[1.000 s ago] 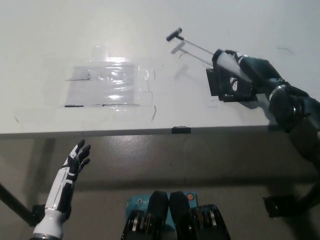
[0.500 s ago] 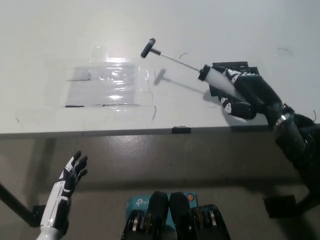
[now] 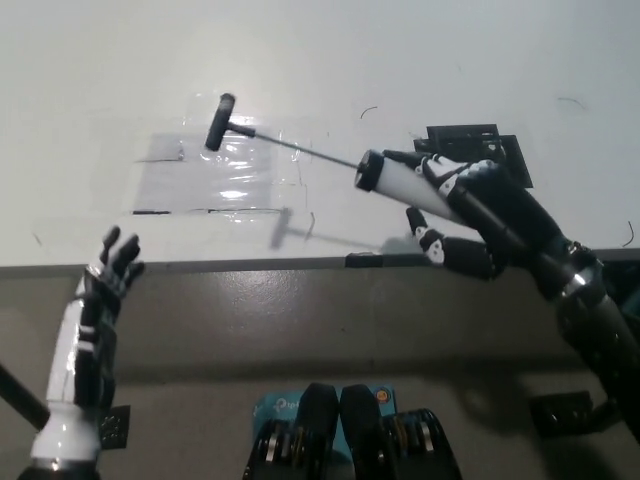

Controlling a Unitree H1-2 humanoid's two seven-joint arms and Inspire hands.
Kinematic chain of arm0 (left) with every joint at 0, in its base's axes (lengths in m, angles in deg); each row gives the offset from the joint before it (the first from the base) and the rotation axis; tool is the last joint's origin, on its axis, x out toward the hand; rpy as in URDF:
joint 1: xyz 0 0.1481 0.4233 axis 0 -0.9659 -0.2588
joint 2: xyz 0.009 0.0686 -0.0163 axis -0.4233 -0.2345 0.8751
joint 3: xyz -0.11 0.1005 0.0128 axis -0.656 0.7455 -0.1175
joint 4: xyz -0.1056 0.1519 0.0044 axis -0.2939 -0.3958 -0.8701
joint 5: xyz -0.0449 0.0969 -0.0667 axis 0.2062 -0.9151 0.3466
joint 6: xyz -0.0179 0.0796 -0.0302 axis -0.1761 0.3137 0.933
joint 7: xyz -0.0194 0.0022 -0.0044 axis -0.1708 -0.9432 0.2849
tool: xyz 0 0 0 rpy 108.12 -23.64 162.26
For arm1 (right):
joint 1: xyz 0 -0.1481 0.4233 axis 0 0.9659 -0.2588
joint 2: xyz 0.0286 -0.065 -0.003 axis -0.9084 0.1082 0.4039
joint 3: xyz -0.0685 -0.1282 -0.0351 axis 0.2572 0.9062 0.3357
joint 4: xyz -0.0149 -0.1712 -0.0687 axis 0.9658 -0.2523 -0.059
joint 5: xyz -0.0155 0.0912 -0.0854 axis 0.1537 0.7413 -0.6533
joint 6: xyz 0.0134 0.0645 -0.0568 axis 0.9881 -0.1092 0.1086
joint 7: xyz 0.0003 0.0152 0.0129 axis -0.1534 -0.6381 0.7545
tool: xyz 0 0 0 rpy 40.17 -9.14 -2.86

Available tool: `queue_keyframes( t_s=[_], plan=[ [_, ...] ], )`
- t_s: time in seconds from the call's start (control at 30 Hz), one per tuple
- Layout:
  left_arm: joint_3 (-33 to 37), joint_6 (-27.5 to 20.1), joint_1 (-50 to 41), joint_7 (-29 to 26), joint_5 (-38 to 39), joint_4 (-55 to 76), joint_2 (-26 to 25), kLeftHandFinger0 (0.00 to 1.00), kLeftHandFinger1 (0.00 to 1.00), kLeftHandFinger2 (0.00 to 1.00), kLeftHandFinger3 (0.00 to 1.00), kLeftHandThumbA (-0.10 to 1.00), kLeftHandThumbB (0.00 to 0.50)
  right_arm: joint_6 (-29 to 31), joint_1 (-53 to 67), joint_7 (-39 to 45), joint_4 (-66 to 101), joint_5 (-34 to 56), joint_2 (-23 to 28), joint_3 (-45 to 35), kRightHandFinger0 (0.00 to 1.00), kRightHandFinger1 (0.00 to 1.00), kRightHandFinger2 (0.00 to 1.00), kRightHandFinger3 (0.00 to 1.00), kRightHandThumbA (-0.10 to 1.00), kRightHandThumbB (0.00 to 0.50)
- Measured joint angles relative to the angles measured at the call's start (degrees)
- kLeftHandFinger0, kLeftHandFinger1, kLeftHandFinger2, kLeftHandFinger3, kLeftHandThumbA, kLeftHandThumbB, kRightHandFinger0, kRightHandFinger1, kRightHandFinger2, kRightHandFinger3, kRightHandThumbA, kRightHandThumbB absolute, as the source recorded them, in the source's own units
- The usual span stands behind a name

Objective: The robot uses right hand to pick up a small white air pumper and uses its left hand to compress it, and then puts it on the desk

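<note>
right hand (image 3: pixel 470 215) gripping air pumper (image 3: pixel 395 180) (rod out)

One view only: camera on robot's head, high up, looking steeply down. Wide white flat table (image 3: pixel 90 60) fills top half of picture, its front edge running across middle. Grey floor (image 3: pixel 300 330) shows below edge. White left hand (image 3: pixel 105 275) sits at lower left, black right hand (image 3: pixel 470 225) at right, both fairly near camera. No second view to share anything.
</note>
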Motion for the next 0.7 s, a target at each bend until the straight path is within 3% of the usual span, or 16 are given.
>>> queue_keyframes(
  t_s=[0.13,0.3,0.43,0.7],
  plan=[
    [-0.77,1.66,1.71,-0.29,0.29,1.38,0.65,1.0,1.0,1.0,1.0,1.0,0.123,-0.24,2.06,2.15,3.63,-0.33,0.11,-0.03,0.07,0.48,0.78,0.7,-0.1,0.216],
    [-0.93,3.03,3.94,-0.44,1.13,2.41,1.19,1.0,1.0,1.0,1.0,1.0,0.103,-0.16,2.82,3.95,5.68,-0.58,0.13,-0.02,0.06,0.47,0.79,0.7,-0.1,0.196],
    [-0.86,3.52,4.68,-0.56,1.53,3.04,1.48,1.0,1.0,1.0,1.0,1.0,0.179,-0.15,4.76,5.21,7.01,-0.75,0.13,-0.02,0.04,0.45,0.77,0.69,-0.1,0.207],
    [-0.73,4.02,8.32,-0.7,0.97,2.74,1.22,1.0,1.0,1.0,1.0,1.0,0.241,-0.16,7.63,6.73,7.59,-1.69,0.23,-0.25,0.09,0.5,0.8,0.74,-0.1,0.187]
  ],
)
